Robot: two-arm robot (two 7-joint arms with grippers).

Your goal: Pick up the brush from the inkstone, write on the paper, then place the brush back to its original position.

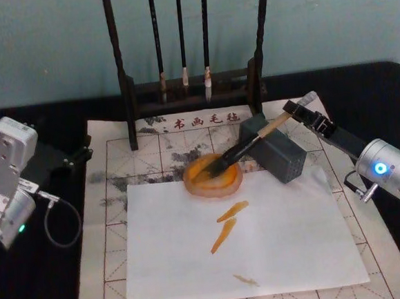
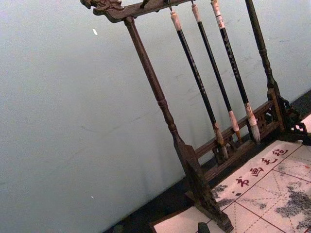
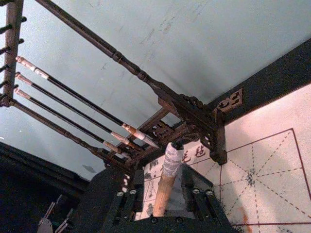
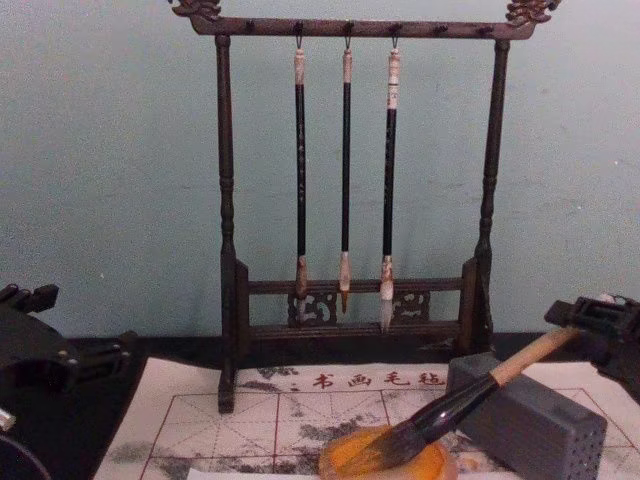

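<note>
Against a teal wall, a dark wooden rack stands at the far edge of the gridded paper. The right gripper is opening at the handle end of the brush, which slants over a grey block with its bristles in the orange inkstone. The left gripper is parked at the table's left.

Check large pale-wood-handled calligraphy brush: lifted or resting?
Resting: brush bristles in round orange dish, handle lying across grey block, right gripper at its end.
</note>
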